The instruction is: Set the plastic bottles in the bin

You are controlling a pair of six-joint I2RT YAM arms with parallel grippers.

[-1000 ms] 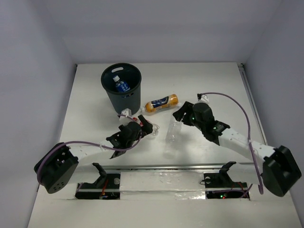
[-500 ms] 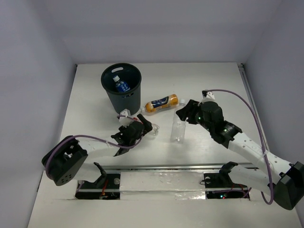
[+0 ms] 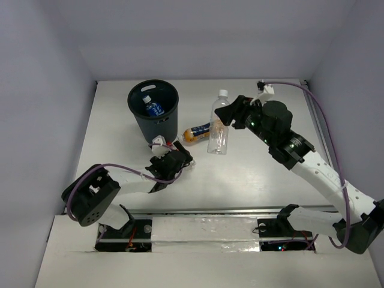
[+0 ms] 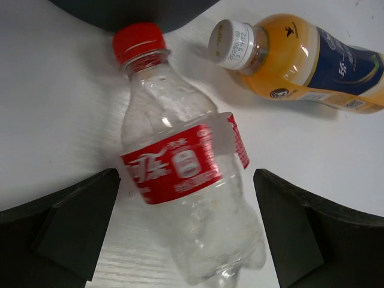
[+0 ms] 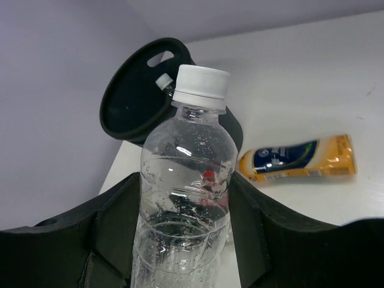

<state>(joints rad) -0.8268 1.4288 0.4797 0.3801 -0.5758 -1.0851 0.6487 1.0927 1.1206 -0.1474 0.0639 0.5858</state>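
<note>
walls: pale lilac (three sides) | table: white, faint grain | light: even

Left arm and right arm alike — white links, black joints, black bases — trailing purple cables.

The bin is black. The blue-labelled bottle is clear. The orange bottle has a dark blue label and white cap. The red-capped bottle is clear with a red, white-lettered label. The white-capped bottle is plain clear. The bench is white.
</note>
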